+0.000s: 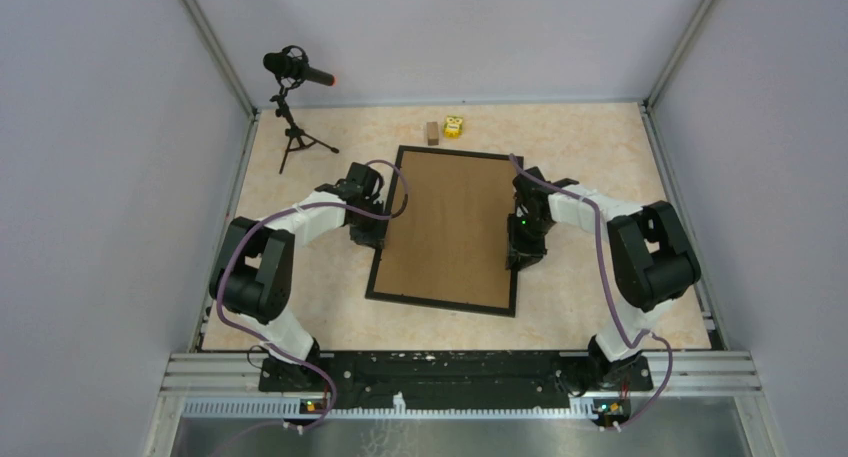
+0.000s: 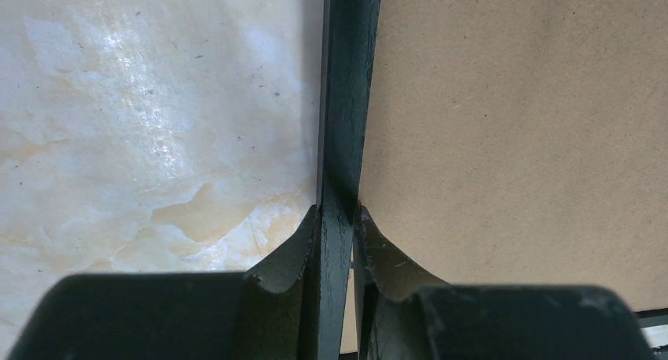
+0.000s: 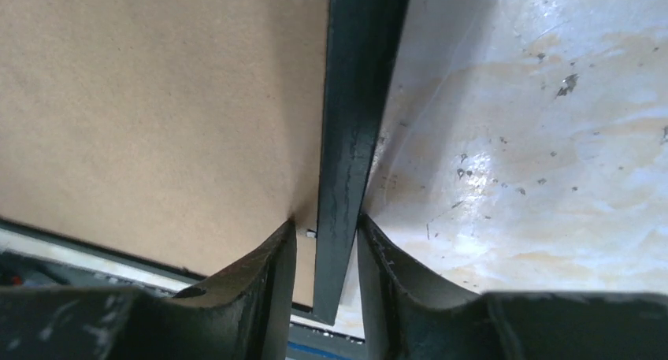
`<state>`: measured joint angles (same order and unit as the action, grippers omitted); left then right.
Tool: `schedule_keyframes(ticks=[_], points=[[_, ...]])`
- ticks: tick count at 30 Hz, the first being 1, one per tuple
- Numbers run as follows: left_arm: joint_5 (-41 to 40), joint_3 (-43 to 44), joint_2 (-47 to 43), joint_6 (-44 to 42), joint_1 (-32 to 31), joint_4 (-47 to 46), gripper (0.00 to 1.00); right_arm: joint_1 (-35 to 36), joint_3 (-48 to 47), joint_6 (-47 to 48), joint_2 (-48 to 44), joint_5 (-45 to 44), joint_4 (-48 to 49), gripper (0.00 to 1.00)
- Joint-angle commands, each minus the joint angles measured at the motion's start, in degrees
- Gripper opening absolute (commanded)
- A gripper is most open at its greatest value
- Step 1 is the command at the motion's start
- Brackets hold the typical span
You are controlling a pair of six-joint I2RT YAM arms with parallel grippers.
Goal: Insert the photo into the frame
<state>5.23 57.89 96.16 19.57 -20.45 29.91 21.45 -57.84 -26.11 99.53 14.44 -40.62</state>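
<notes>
The frame [image 1: 441, 305] lay flat on the table [image 1: 600, 157], the brown backing board [image 1: 450, 227] filling it. My left gripper [image 2: 337, 214] pinched its left rail, jaws narrow. My right gripper [image 3: 327, 226] stood astride the right rail but loose, with a gap on the board side. Just beyond the far rail sat a small brown block [image 1: 432, 132] and a yellow object [image 1: 454, 127]; a microphone [image 1: 295, 69] on its tripod stood far left.
</notes>
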Motion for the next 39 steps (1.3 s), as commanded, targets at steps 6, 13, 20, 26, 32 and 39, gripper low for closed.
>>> schedule_keyframes(ticks=[6, 13, 20, 26, 32, 39], points=[[0.6, -1.4, 2.3, -0.1, -1.4, -0.4, 0.2, 7.9, 0.5, -6.7, 5.1, -14.0, 10.3, 0.5], [-1.0, -1.7, 0.5, -0.1, -1.4, -0.5, 0.2, 7.7, -6.5, -1.4, -4.9, -10.3, 6.1, 0.82], [-4.3, -0.3, 3.0, -1.0, -1.3, 3.0, 0.19, 1.7, -7.3, 2.5, -9.1, -7.3, 6.5, 0.9], [-6.5, 0.9, 3.8, -1.9, -1.3, 4.3, 0.18, -7.7, -6.8, 4.8, -9.9, -0.9, 8.6, 0.84], [-7.7, -1.2, 2.6, -2.3, -1.4, 2.3, 0.17, -14.2, -6.4, 5.2, -5.1, 5.8, 13.4, 0.55], [-6.4, -1.4, 2.5, -2.2, -1.4, 1.9, 0.16, -14.3, -9.1, 5.8, 3.0, 11.6, 15.9, 0.37]])
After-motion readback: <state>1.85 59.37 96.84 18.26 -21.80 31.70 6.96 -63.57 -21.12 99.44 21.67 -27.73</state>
